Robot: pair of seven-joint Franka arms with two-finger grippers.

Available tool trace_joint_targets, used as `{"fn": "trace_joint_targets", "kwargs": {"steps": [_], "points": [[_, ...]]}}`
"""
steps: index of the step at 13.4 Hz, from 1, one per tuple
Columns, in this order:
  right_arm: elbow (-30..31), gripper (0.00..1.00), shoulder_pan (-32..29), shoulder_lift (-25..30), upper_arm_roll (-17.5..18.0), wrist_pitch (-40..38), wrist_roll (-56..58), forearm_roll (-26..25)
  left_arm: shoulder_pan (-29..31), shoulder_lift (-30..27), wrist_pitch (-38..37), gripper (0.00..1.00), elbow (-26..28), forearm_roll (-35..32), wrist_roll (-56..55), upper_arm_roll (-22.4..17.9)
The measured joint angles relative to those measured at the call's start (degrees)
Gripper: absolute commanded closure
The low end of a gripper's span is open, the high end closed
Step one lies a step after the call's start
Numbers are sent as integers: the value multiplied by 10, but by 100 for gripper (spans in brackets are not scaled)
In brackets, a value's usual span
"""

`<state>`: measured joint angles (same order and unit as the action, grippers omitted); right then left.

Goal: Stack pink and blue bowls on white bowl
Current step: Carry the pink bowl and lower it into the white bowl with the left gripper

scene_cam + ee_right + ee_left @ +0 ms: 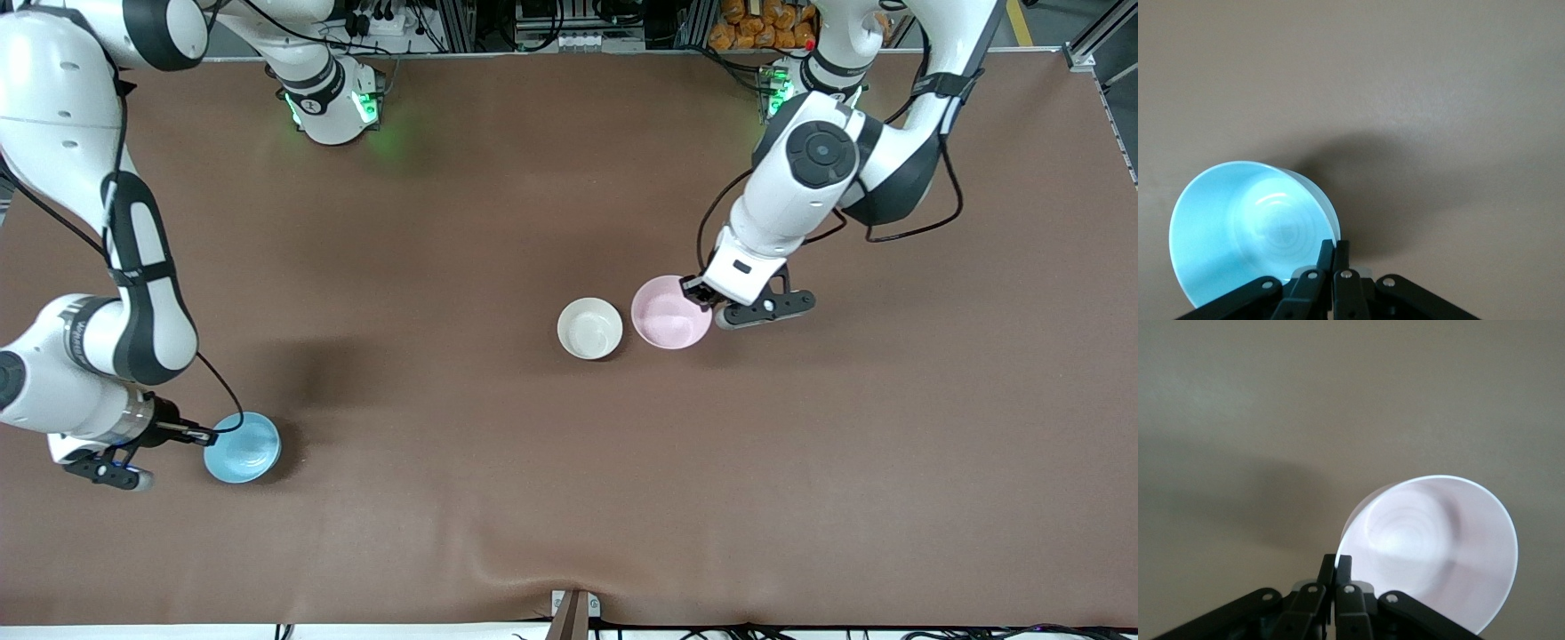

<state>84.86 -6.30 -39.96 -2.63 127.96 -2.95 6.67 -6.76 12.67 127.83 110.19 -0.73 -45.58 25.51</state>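
Brown matting covers the whole surface, and from the front view three bowls can be seen, only the white one resting on it. The white bowl sits around the middle, with the pink bowl just beside it toward the left arm's end, its rim held well above the white one's. The left gripper is clamped on the pink bowl's rim at the edge away from the white bowl. The blue bowl is found well apart from the other two, toward the right arm's end and nearer the front camera, and its rim is pinched by the right gripper. In the left wrist view, the pink bowl is seen tilted with its inside facing the camera, its rim caught between the pressed-together fingers of the left gripper. In the right wrist view it's the same deal: the blue bowl is shown tilted, its edge squeezed by the right gripper, with a shadow thrown on the surface beside it.
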Motion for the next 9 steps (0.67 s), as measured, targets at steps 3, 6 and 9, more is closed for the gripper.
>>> {"fn": "trace_joint_targets", "kwargs": {"steps": [3, 6, 9], "points": [[-1, 100, 17, 30, 5, -24, -3, 0, -20, 17, 0, 100, -11, 0, -19, 0], [-1, 100, 69, 48, 9, -48, -37, 0, -35, 52, 0, 100, -38, 0, -26, 0], [-1, 100, 128, 59, 10, -71, -85, 0, -59, 105, 18, 100, -64, 0, -31, -1]]}}
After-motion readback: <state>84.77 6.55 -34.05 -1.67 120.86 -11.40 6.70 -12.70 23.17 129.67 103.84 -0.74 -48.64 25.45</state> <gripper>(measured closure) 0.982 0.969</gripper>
